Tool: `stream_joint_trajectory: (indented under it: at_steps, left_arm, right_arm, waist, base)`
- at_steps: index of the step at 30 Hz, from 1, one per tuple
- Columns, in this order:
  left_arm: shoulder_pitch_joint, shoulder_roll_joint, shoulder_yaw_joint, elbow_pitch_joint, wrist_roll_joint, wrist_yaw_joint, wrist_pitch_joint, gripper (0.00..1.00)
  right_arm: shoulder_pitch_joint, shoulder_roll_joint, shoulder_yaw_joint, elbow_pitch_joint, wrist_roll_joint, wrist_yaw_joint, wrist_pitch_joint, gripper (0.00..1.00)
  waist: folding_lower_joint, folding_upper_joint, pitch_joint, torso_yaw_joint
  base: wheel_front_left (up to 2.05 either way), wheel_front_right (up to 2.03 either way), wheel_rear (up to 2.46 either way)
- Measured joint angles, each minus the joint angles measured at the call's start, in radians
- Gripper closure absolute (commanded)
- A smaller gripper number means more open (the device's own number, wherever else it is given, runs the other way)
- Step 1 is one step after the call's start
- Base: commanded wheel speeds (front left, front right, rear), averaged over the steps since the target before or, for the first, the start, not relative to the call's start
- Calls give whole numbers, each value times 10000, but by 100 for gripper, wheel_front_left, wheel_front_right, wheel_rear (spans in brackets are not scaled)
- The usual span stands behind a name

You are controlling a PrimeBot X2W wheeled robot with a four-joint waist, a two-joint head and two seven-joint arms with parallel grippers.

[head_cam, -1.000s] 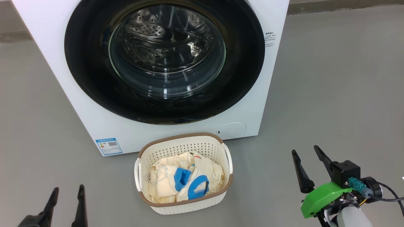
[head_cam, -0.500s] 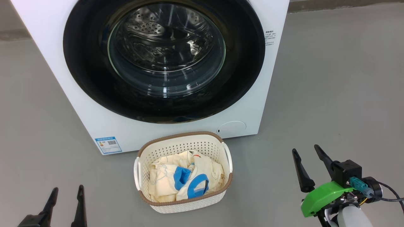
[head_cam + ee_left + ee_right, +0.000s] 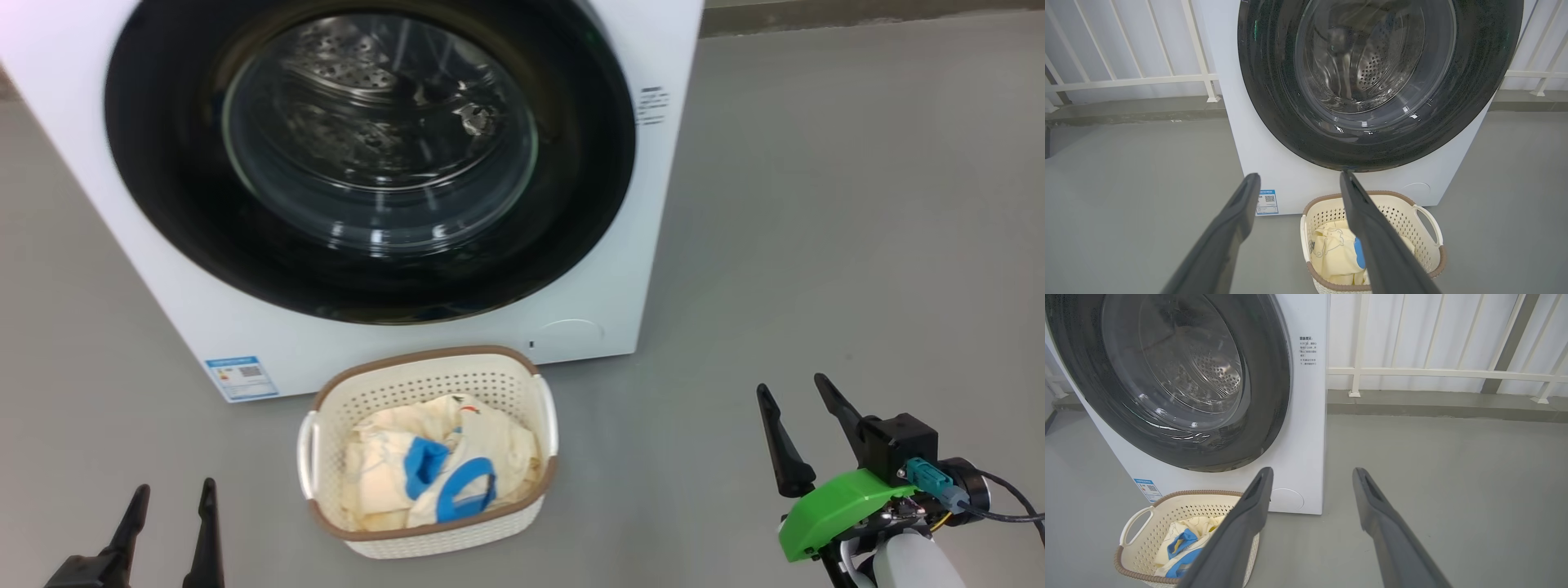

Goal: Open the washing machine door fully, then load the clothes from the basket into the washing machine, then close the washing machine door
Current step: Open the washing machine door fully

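— What's just changed?
— Only my view has swung. The washing machine [image 3: 620, 269] and its door [image 3: 571, 204], which is shut, now sit further left, ahead of my fingers.
— And the rest?
— The basket [image 3: 433, 359] stands on the floor ahead, between both pairs, with the clothes [image 3: 384, 482] inside. My left fingers [image 3: 208, 523] and right fingers [image 3: 780, 449] are spread wide and hold nothing. I judge the door comes first.

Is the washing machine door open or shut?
Shut. The door lies flat against the machine, with no gap at its black rim, and the drum is seen through its glass.
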Motion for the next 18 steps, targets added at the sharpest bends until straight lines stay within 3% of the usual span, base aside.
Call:
stream_joint_trajectory:
  at_steps: [10, 18]
  left_arm:
    - [-5, -15, -46, -176, -94, 0, 0, 0]
    - [-2, -56, -8, -345, -71, 0, 0, 0]
  right_arm:
    - [2, -13, -23, -63, 59, 0, 0, 0]
    - [5, -21, -38, -109, 71, 0, 0, 0]
  waist:
    - [-1, 0, 33, 51]
    - [0, 0, 50, 71]
  base:
    - [124, 105, -229]
    - [55, 55, -109]
